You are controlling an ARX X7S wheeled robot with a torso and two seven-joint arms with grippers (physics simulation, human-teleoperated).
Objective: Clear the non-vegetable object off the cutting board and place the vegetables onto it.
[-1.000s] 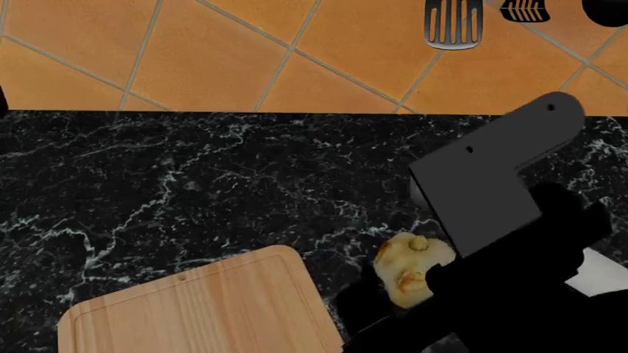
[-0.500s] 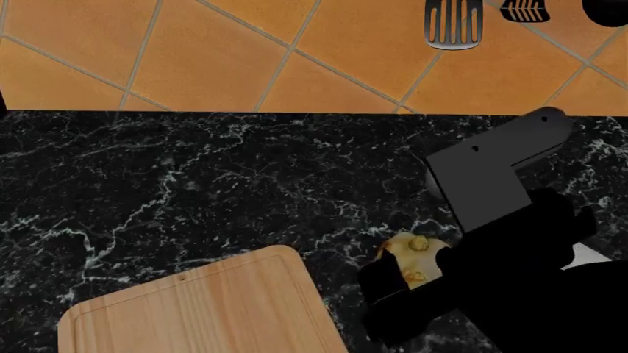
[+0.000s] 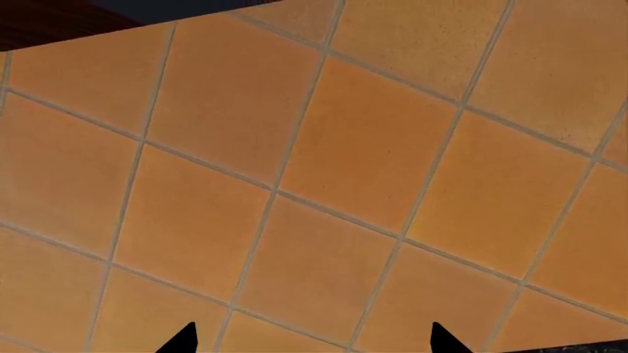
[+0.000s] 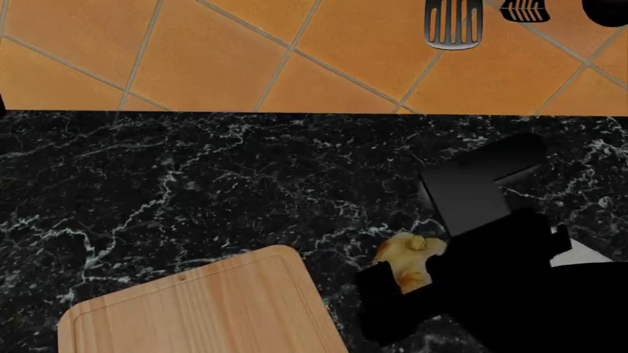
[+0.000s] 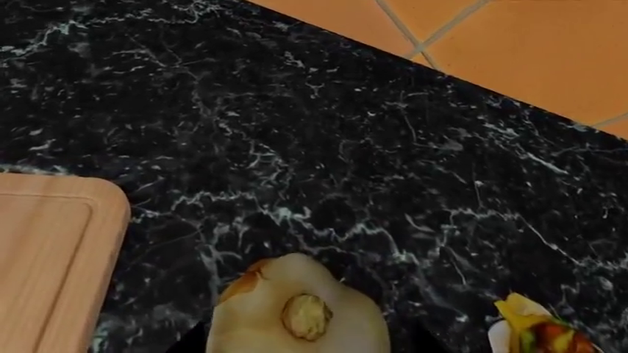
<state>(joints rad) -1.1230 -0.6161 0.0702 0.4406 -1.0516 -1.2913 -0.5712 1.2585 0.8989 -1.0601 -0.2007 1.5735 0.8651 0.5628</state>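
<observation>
Black marble countertop (image 4: pixel 196 191) with white veining filled most of the head view, backed by an orange tiled wall (image 4: pixel 245 51) where two dark slotted utensils (image 4: pixel 454 26) hung near the top right. At the counter's near edge lay the cutting board (image 4: pixel 206 312), light wood with a groove along its rim, its visible surface bare. The right arm (image 4: pixel 481 198) reached in from the near right corner, its dark bulk covering much of that part of the counter. The right gripper (image 4: pixel 407 283) sat around the pale lumpy bulb (image 4: pixel 402 254), which lay on the marble just beside the board's right edge, apart from it; whether the fingers pressed the bulb could not be told. In the right wrist view the bulb (image 5: pixel 299 312) showed a brownish nub, and the wrap's (image 5: pixel 540 334) colourful filled end lay on the marble near it. The left gripper's (image 3: pixel 312 340) fingertips (image 3: pixel 182 340) stood spread, facing only tiled wall.
</observation>
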